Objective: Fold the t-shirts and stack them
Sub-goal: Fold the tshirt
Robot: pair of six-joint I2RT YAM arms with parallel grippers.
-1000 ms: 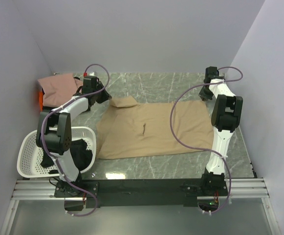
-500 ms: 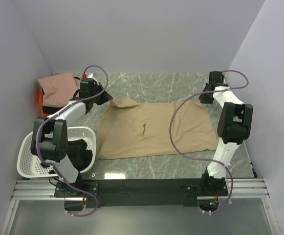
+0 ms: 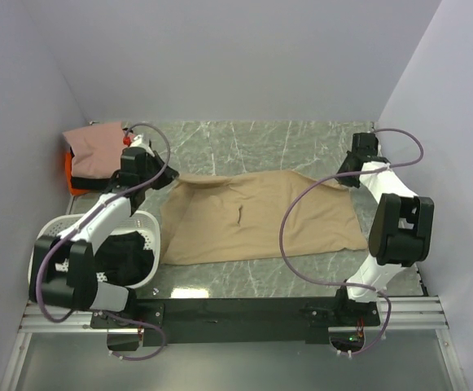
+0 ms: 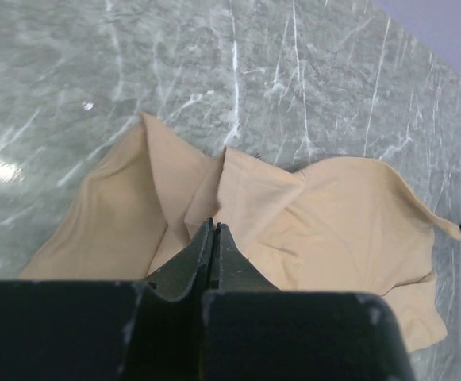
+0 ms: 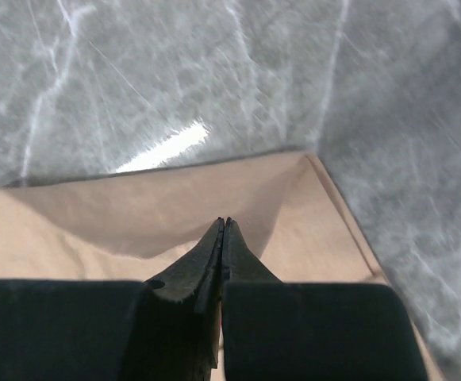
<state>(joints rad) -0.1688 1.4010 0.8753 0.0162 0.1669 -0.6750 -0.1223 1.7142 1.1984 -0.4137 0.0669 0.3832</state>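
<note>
A tan t-shirt lies spread across the middle of the marble table, its far edge raised and drawn into a line between the two grippers. My left gripper is shut on the shirt's far left corner, where folds of tan t-shirt fan out from the left gripper's tips. My right gripper is shut on the far right corner. There the tan t-shirt tents up around the right gripper's tips. A pink t-shirt lies on an orange one at the back left.
A white perforated basket stands at the near left with a black t-shirt in it, partly under the left arm. Grey walls close in the table at the left, back and right. The right arm's purple cable loops over the shirt.
Both grippers have drawn toward the near side with the shirt's far corners. The loose sleeve at the far left is pulled out and the far edge now runs taut.
</note>
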